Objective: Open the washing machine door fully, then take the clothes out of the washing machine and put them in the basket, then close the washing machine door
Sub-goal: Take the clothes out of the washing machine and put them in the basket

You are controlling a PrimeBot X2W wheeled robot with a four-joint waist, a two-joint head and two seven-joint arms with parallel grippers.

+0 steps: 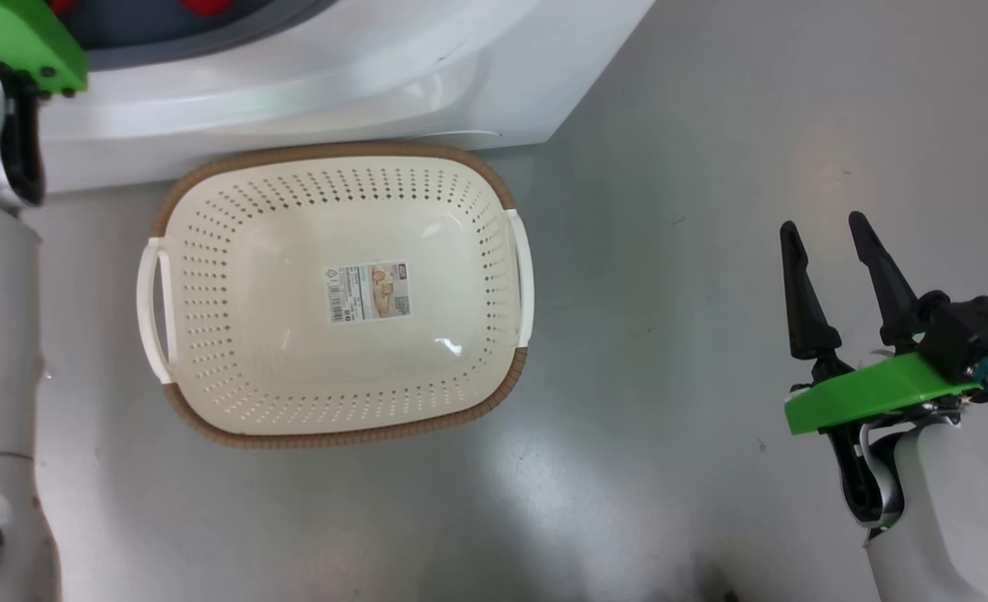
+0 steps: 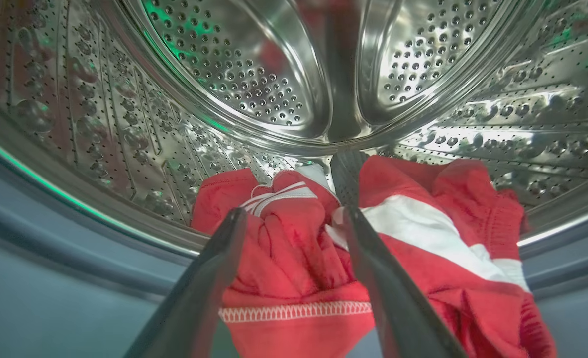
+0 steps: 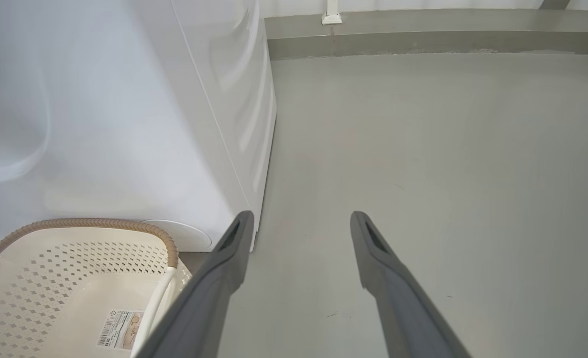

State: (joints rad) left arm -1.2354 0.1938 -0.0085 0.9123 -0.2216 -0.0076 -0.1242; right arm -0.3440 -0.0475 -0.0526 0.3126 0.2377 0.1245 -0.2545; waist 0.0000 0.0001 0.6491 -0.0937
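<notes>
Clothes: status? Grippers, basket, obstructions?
Left gripper open in the drum, fingers astride the clothes, no grip yet. Right gripper open, idle above floor. Basket empty in front of washing machine. Nothing blocking seen.

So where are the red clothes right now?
In the left wrist view, the clothes lie bunched at the bottom front of the drum, right in front of the open left gripper.

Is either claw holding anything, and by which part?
Nothing is held. The left claw is open inside the drum, straddling the red clothes; the right claw is open over the floor.
</notes>
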